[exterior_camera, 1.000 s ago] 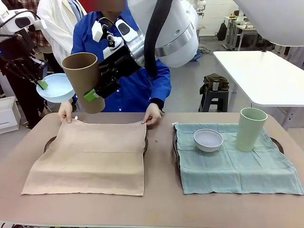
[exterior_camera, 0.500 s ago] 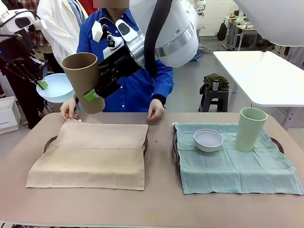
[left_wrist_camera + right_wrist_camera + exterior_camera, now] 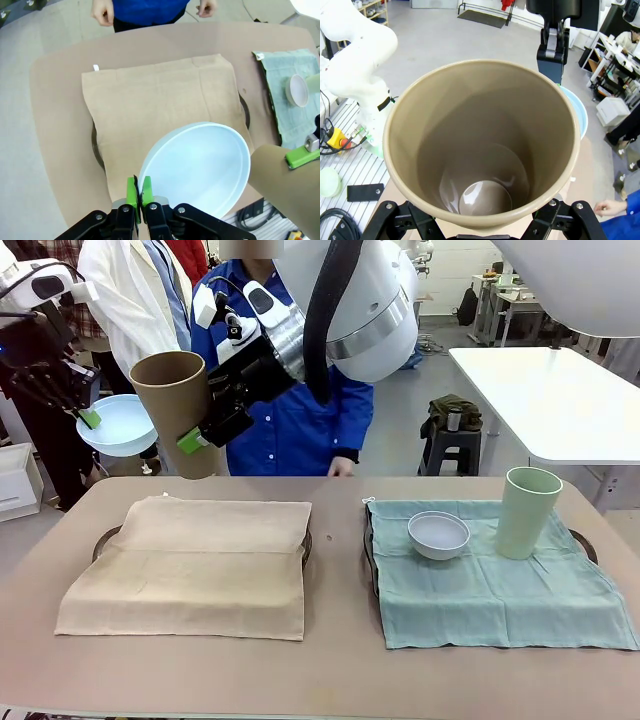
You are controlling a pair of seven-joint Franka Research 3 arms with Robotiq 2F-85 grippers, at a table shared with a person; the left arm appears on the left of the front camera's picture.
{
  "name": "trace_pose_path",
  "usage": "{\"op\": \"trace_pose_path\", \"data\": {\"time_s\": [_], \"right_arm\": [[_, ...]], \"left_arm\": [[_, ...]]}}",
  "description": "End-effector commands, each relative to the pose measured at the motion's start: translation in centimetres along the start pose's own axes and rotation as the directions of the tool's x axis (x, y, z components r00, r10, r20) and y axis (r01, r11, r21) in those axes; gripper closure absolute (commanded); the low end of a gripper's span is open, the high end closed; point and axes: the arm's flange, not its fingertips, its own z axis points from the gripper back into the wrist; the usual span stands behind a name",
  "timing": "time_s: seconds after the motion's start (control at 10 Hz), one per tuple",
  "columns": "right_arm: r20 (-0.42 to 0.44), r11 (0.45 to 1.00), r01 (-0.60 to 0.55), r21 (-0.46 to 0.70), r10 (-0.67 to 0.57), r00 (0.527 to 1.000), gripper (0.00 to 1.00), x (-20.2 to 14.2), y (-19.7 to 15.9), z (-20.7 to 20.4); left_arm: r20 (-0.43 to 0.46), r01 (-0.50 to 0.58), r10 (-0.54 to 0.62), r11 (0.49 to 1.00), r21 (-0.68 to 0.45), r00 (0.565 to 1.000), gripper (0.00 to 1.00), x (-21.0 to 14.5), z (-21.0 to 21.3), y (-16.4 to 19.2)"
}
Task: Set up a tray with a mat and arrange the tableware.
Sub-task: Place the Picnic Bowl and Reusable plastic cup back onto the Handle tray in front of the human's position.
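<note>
Front view. The right gripper (image 3: pixel 200 430), reaching across the middle, is clamped around the tan-brown tumbler (image 3: pixel 178 405), holding it tilted in the air above the far left of the table (image 3: pixel 330 680). The left gripper (image 3: pixel 88 416) pinches the rim of the pale blue bowl (image 3: pixel 118 426), also aloft. Below them a tan mat (image 3: pixel 190 562) covers the left tray (image 3: pixel 103 540) (its rim just shows). On the green mat (image 3: pixel 490 580) stand the white bowl (image 3: pixel 438 534) and, near it, the upright pale green tumbler (image 3: pixel 526 510). A person in a blue shirt (image 3: pixel 290 420) stands behind the table, one hand (image 3: pixel 342 468) at its far edge.
</note>
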Motion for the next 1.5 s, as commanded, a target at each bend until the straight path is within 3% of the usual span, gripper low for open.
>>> {"op": "trace_pose_path", "data": {"time_s": [0.0,0.3,0.8,1.4], "right_arm": [[0.0,1.0,0.0,0.0,0.0,1.0,0.17,0.0,0.0,0.0],[0.03,0.998,-0.053,0.018,0.052,0.998,0.17,-7.0,-1.9,-0.4],[0.111,0.999,-0.013,0.043,0.008,0.994,0.17,-17.2,-3.5,-3.9],[0.084,0.998,0.021,0.06,-0.026,0.996,0.17,-19.1,-3.5,-4.9]], "left_arm": [[0.0,0.0,0.0,1.0,0.0,1.0,0.96,0.0,0.0,0.0],[-0.074,0.011,-0.017,0.997,-0.08,0.997,0.96,1.2,-6.3,1.7],[-0.218,0.012,-0.027,0.998,-0.069,0.976,0.96,1.1,-15.1,3.6],[-0.249,0.001,-0.018,0.998,-0.065,0.968,0.96,0.6,-17.0,3.3]]}}
